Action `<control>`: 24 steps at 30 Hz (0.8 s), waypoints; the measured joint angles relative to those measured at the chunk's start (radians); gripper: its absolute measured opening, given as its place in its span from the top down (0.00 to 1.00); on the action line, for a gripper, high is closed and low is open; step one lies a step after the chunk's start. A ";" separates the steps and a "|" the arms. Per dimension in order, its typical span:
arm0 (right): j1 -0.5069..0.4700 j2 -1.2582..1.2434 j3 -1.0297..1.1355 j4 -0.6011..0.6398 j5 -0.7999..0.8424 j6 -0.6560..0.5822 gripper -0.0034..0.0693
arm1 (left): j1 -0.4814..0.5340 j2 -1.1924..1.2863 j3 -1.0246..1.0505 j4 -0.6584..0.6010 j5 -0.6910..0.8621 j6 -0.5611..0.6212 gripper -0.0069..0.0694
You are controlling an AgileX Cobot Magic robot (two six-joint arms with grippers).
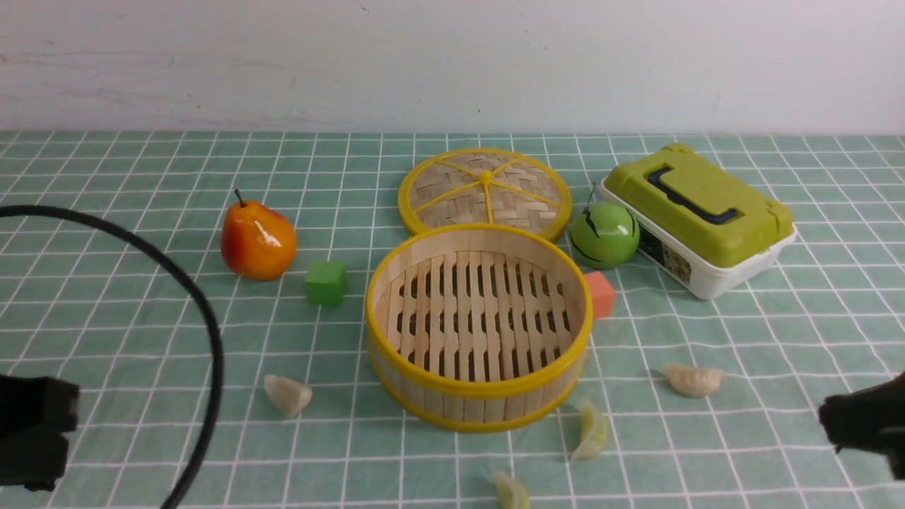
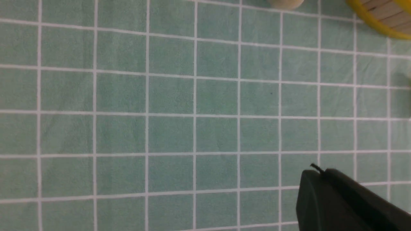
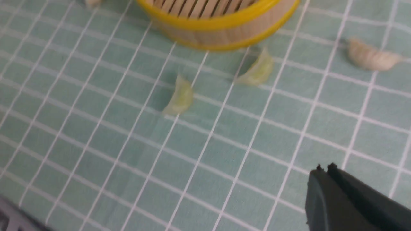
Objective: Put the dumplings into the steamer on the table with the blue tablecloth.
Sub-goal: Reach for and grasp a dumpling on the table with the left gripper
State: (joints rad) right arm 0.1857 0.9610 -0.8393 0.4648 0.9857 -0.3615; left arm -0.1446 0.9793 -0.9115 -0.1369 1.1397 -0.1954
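The round bamboo steamer (image 1: 481, 406) stands empty mid-table on the teal grid cloth (image 1: 127, 177). Four dumplings lie on the cloth around its near side: one at front left (image 1: 288, 394), one at right (image 1: 694, 379), one close to its front right (image 1: 591, 430), one at the frame's bottom edge (image 1: 512, 493). My left gripper (image 1: 35, 431) is at the near left, shut and empty (image 2: 318, 170). My right gripper (image 1: 866, 420) is at the near right, shut and empty (image 3: 324, 168). The right wrist view shows the steamer (image 3: 221, 32) and three dumplings (image 3: 179, 96) (image 3: 257, 69) (image 3: 371, 56).
The flat woven lid (image 1: 485, 191) lies behind the steamer. A pear (image 1: 257, 240) and a green cube (image 1: 326, 283) are to the left. A green apple (image 1: 604, 235), an orange cube (image 1: 601, 295) and a green-lidded box (image 1: 700, 215) are to the right. A black cable (image 1: 205, 332) arcs at left.
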 joint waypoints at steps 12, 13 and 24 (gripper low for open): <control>0.153 0.099 -0.022 -0.062 0.023 -0.004 0.97 | -0.179 0.449 -0.177 0.110 -0.146 -0.230 0.44; 0.153 0.099 -0.022 -0.062 0.023 -0.004 0.97 | -0.179 0.483 -0.179 0.106 -0.182 -0.259 0.36; 0.153 0.099 -0.022 -0.062 0.018 -0.005 0.96 | -0.179 0.749 -0.183 0.108 -0.477 -0.525 0.11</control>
State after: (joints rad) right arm 0.3387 1.0602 -0.8608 0.4027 1.0034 -0.3660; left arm -0.3239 1.7281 -1.0947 -0.0294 0.6625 -0.7200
